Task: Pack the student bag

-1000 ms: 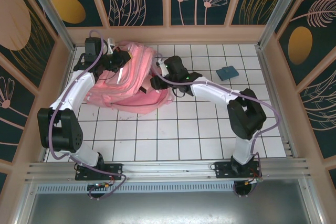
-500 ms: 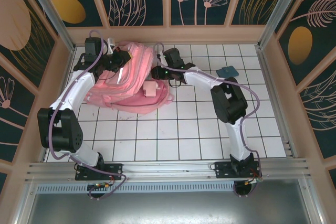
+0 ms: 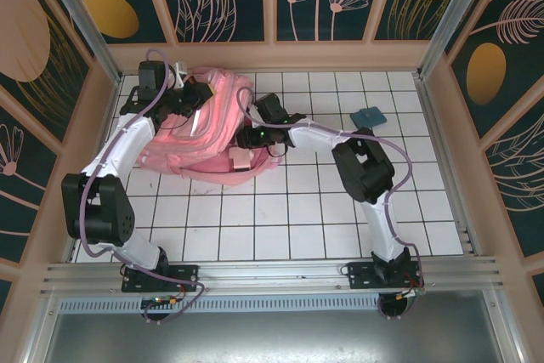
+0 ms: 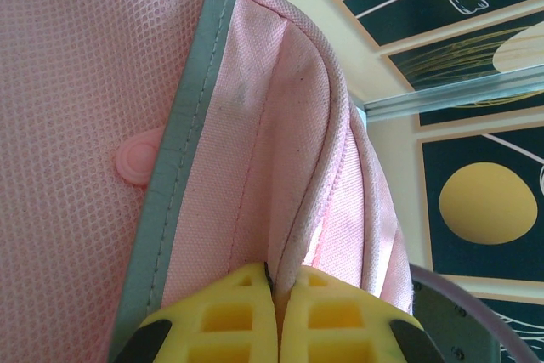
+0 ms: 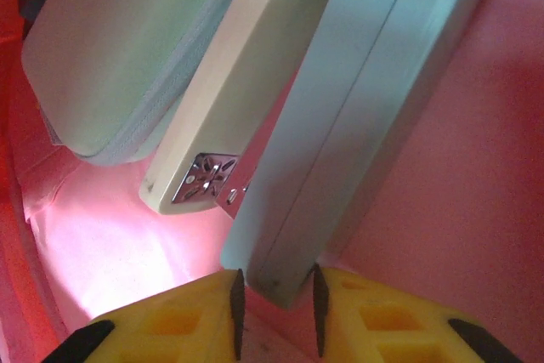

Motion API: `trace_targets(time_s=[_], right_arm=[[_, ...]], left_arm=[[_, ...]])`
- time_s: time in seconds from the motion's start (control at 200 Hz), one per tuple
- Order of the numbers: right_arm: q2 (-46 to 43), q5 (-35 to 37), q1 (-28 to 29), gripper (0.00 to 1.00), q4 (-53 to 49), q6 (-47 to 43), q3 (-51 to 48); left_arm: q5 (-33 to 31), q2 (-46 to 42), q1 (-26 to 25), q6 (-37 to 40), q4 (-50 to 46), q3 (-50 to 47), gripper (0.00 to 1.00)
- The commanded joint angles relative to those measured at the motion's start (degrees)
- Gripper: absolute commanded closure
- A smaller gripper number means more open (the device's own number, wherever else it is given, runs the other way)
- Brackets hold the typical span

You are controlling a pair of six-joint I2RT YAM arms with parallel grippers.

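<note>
Top view, near to far: the tabletop (image 3: 297,210) is white grid tiles, bare by the arm bases. Further out, the student bag (image 3: 208,138) lies slumped at the far left, soft pink fabric in crumpled folds. R pincer (image 3: 248,138) is at the bag's right edge, tips buried in fabric. L pincer (image 3: 195,95) is on the bag's far top. A small flat blue pad (image 3: 368,117) lies well apart, far right.

The wrist cams add what the top view can't. R wrist: yellow ribbed fingers are open at the corner of a grey-blue slab (image 5: 357,82), flat, hard-edged, w/ a seam along its side, inside the pink-lit bag. A cream block (image 5: 229,99) w/ a patterned metallic end lies against it. Beyond is a pale green zipped case (image 5: 110,48) w/ rounded corners.

L wrist: fingers are pinched tight on the bag's piped seam. Alongside are mesh weave (image 4: 76,82), a grey reflective strip (image 4: 183,167) and a round pink tab (image 4: 136,161).
</note>
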Motion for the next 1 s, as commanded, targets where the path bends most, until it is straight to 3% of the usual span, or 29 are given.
trace_targets(time_s=[0.0, 0.3, 0.45, 0.515, 0.575, 0.66, 0.77, 0.996], right_arm=[[-5.83, 3.28, -0.36, 0.63, 0.61, 1.21, -2.9], [-16.65, 14.32, -4.7, 0.49, 0.73, 3.18, -10.08], [-21.83, 21.76, -8.93, 0.43, 0.27, 6.71, -15.71], [-22.76, 25.22, -13.46, 0.43, -1.94, 9.2, -16.71], [-23.06, 27.16, -16.4, 0.35, -3.38, 10.73, -17.53], [-23.16, 30.37, -20.59, 0.16, -5.3, 12.61, -18.28], [-22.45, 32.57, -25.62, 0.02, -7.13, 14.35, -18.33], [-17.18, 29.93, -34.48, 0.01, -8.8, 19.73, -16.26]], left_arm=[[2.48, -0.01, -0.15, -0.12, 5.74, 2.5, 1.0], [5.2, -0.59, -0.24, -0.61, 6.98, 1.21, 1.0], [5.96, -1.21, -1.82, -2.11, 9.18, -0.87, 1.0], [5.76, -1.11, -3.16, -2.12, 9.29, -1.25, 1.0], [5.45, -0.85, -4.83, -2.71, 9.93, -1.69, 1.0], [5.04, -0.33, -6.99, -2.9, 10.3, -1.81, 1.0], [4.58, -0.1, -8.35, -3.29, 10.74, -2.07, 1.0], [4.41, -0.36, -9.71, -3.91, 11.9, -3.36, 1.0]])
